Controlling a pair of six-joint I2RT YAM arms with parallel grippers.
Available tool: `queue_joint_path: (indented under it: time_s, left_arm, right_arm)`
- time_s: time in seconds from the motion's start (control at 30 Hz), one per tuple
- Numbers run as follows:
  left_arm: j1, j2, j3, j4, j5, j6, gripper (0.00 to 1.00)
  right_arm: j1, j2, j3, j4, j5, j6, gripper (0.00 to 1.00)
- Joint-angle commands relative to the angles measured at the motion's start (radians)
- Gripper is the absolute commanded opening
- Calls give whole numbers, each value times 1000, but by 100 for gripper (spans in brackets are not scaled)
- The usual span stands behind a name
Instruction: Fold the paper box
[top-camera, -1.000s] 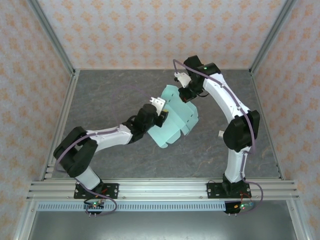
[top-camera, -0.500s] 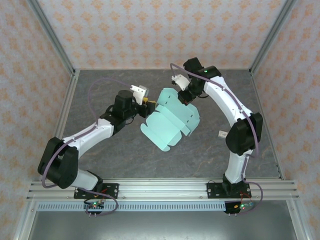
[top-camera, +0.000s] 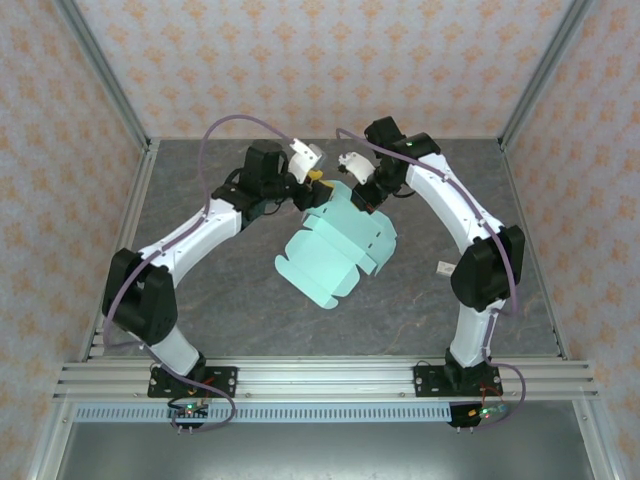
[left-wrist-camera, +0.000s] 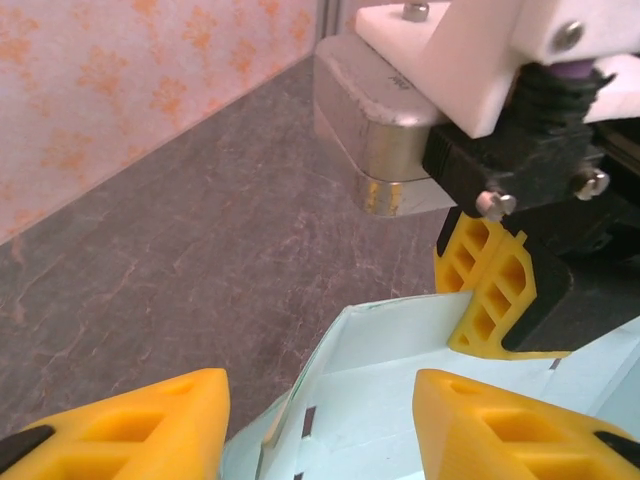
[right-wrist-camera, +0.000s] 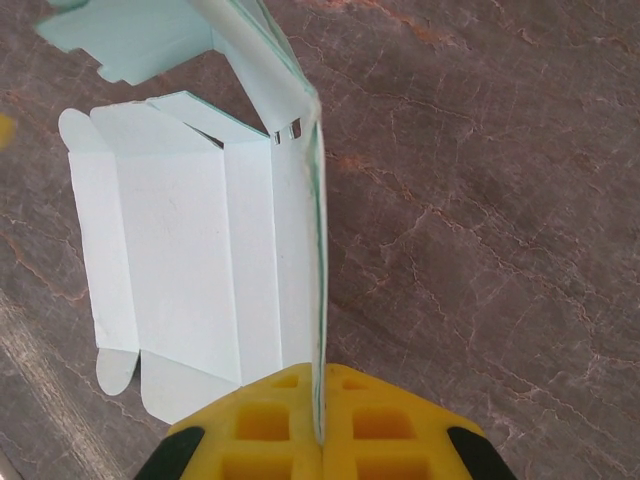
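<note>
Left hand (top-camera: 313, 179) has swung off the sheet's left edge and up to its far corner, now just beside the right hand (top-camera: 364, 193). The paper box (top-camera: 335, 245) has slid slightly toward the arm bases.

Left hand: fingers (left-wrist-camera: 130, 425) spread wide, pinching nothing. The mint card's corner lies in the gap between them, and no contact is visible. Ahead and to the right of it, close, are the right hand's yellow tips, clamped on a raised flap of the same card. Off to the left hand's left, the grey bench (left-wrist-camera: 200, 250) runs to an orange-patterned wall (left-wrist-camera: 100, 90).

Right hand: fingers (right-wrist-camera: 270, 425) pressed together, pinching a thin upright edge of the card. The edge runs straight away from the tips, and two small slots show near its far end. In the right wrist view, flat panels with rounded tabs lie on the bench to the left of that edge. Another flap curls up beyond them.

Paper box: an unfolded die-cut sheet, not yet boxed. Most of it lies flat on the bench on the arm-base side of both hands. Only the far edge is lifted, at the right hand. Bare dark marbled bench shows on the other side of the pinched edge.
</note>
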Motion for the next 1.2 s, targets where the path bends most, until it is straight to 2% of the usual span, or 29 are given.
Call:
queue_joint_path:
  time_s: [0.0,0.2,0.33,0.5,0.67,0.73,0.93,1.17]
  left_arm:
    - [10,32,60,-97,98,40,46]
    - [9,62,74,-59,132,-9,23]
    - [-5,63,59,6,126,-67,15]
    - [-21,69,10,122,96,-190,12]
    - [-53,76,-39,238,19,-284,12]
    - [-74,76,-40,236,-18,-272,12]
    - [-84,83,1,126,-95,-198,0]
    - [-64,62,-2,69,-134,-130,0]
  right_arm:
    - [4,-44,-10,-6,-12,-12,0]
    - [9,-40,-6,3,-13,7,0]
    - [16,-28,10,10,-8,48,0]
    - [16,-28,19,46,-10,139,0]
    - [26,-18,30,69,5,209,0]
    - [31,-9,40,62,27,223,0]
    - [35,-24,15,47,92,172,0]
    - [18,-56,-15,21,96,124,14]
